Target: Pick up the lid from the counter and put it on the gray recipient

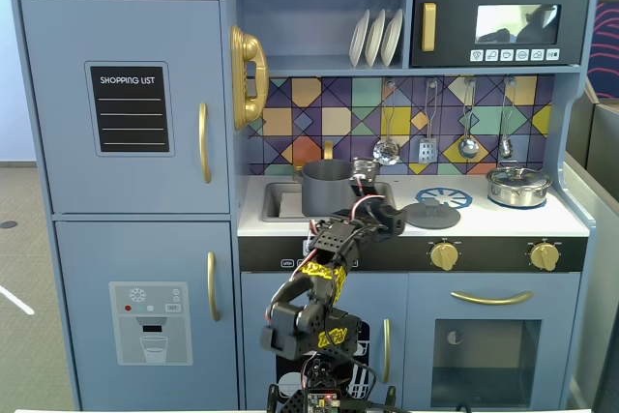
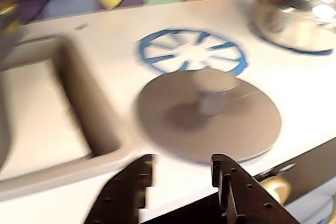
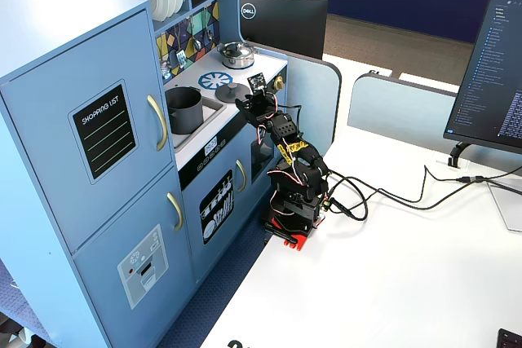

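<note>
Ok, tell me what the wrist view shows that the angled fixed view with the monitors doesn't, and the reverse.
Only the wrist view shows the lid's knob close up and the open gripper short of the lid, not touching it. Only the angled fixed view shows the gray pot standing in the sink, the whole arm and the desk monitors. Both show the lid, the blue burner circle and the silver pot.

The white tabletop [image 1: 580,222] carries a flat gray lid [image 1: 431,215], lying knob-up just in front of a printed blue burner [image 1: 444,197]. A silver pot [image 1: 517,186] stands to the right in this fixed view; the gray pot [image 1: 327,187] stands at the sink [image 1: 279,201].
</note>
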